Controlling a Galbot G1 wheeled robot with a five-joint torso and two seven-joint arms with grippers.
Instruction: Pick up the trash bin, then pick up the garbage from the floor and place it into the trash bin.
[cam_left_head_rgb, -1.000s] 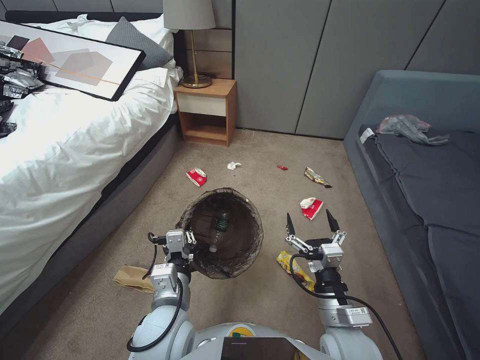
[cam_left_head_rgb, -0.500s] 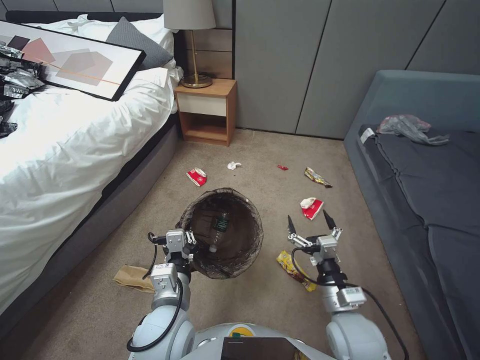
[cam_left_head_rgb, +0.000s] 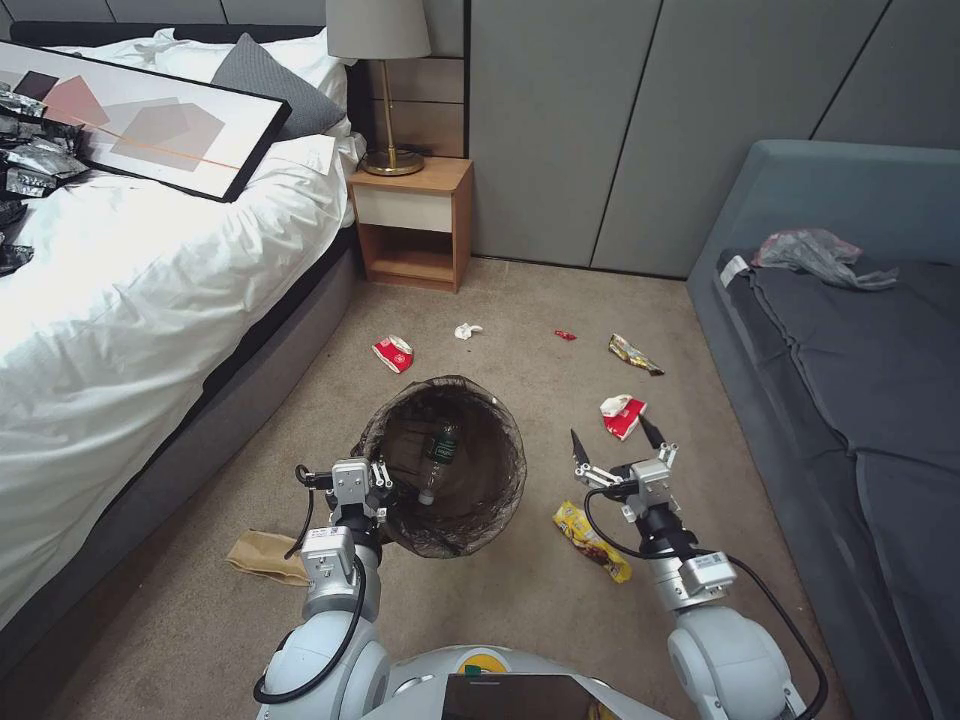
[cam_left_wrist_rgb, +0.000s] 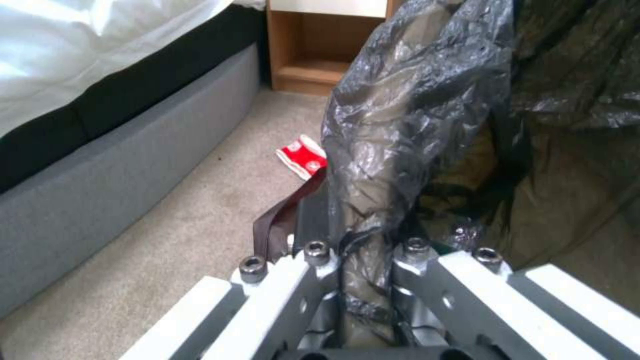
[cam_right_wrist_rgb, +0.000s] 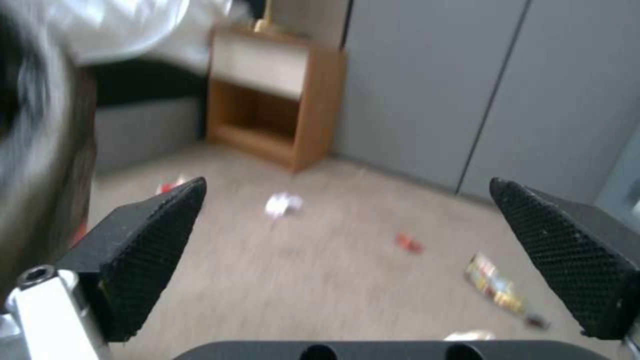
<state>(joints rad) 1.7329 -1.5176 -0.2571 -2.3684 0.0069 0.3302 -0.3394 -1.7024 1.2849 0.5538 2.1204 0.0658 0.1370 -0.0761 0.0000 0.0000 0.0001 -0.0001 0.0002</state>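
Observation:
The trash bin (cam_left_head_rgb: 470, 500), lined with a dark bag, hangs above the carpet with my left gripper (cam_left_head_rgb: 378, 488) shut on its near rim; in the left wrist view the jaws pinch the bag-covered rim (cam_left_wrist_rgb: 365, 235). A green-labelled bottle (cam_left_head_rgb: 438, 452) lies inside. My right gripper (cam_left_head_rgb: 610, 432) is open and empty, just short of a red-white wrapper (cam_left_head_rgb: 622, 415) and above a yellow wrapper (cam_left_head_rgb: 592, 540). In the right wrist view its fingers (cam_right_wrist_rgb: 153, 240) stand wide apart. More garbage lies on the floor: a red-white wrapper (cam_left_head_rgb: 394, 353), white paper (cam_left_head_rgb: 466, 330), a multicoloured wrapper (cam_left_head_rgb: 634, 354), a brown paper bag (cam_left_head_rgb: 262, 555).
A bed (cam_left_head_rgb: 150, 300) with a framed picture runs along the left. A grey sofa (cam_left_head_rgb: 860, 380) stands on the right. A wooden nightstand (cam_left_head_rgb: 412, 225) with a lamp sits against the far wall. A small red scrap (cam_left_head_rgb: 565, 335) lies on the open carpet between them.
My right arm has swung out to the right and its gripper has sunk closer to the floor, still open. The left gripper and the bin have stayed put.

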